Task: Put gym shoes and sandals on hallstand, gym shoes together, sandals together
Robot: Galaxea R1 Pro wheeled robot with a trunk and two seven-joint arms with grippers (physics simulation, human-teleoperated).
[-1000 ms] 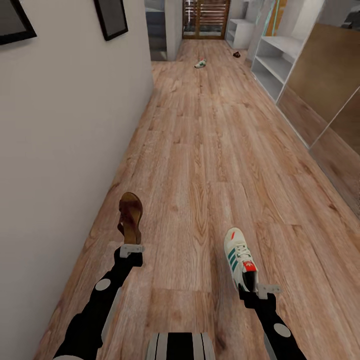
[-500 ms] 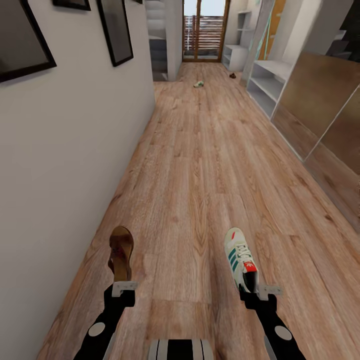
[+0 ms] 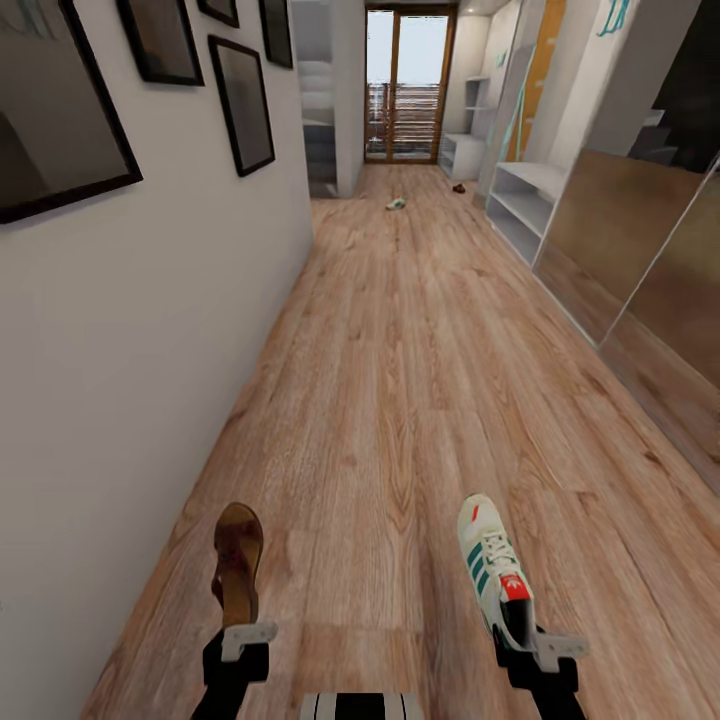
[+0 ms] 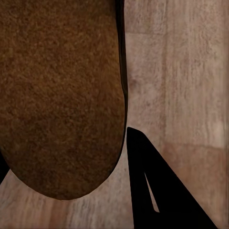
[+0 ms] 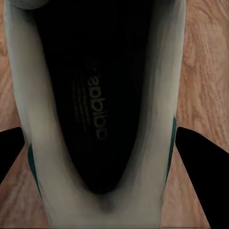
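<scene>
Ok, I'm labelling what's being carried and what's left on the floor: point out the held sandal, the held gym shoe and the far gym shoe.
Held sandal (image 3: 237,562), head view, on its footbed.
Held gym shoe (image 3: 488,565), head view, on its laces.
Far gym shoe (image 3: 396,204), head view, on its middle.

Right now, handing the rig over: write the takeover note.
Left gripper: shut on a sandal.
Right gripper: shut on a gym shoe.
Both are held above the corridor floor.
Far down the corridor, the other gym shoe and a dark item, likely the second sandal, lie on the floor.
Done: two shoes picked.
Left: rack both, fetch the others, pair them.
</scene>
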